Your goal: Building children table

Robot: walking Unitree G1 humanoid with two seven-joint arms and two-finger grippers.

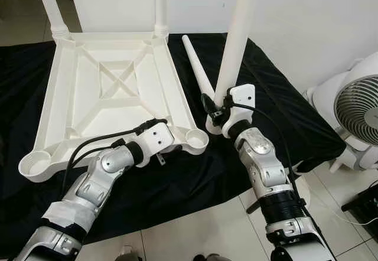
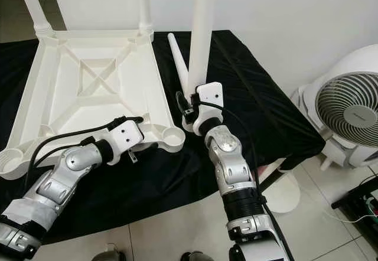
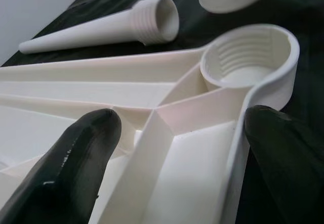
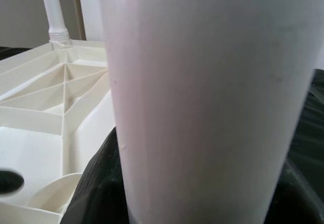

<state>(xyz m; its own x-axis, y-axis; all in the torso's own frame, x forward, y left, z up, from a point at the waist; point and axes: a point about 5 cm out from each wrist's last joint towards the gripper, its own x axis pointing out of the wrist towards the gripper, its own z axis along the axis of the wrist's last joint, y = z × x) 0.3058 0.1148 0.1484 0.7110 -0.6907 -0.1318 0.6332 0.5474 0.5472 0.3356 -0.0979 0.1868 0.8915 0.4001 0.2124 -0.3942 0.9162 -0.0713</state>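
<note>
the leg (image 1: 235, 42) stands near upright in the right gripper (image 1: 216, 112), clamped near its threaded end. the open socket (image 1: 196, 137) lies just to its left, at the tabletop's (image 1: 112, 90) near corner. left gripper (image 1: 163, 153), fingers (image 3: 81, 148) spread, straddles the rim beside that socket.

The scene is lit evenly and brightly, with soft shadows under the tabletop (image 1: 112, 90) ribs. Little detail is held in the black cloth (image 1: 283, 113). Glare is seen on the silver arms. In the wrist views, the near black fingers (image 3: 76, 158) and the held leg (image 4: 212, 97) are rendered blurred.
</note>
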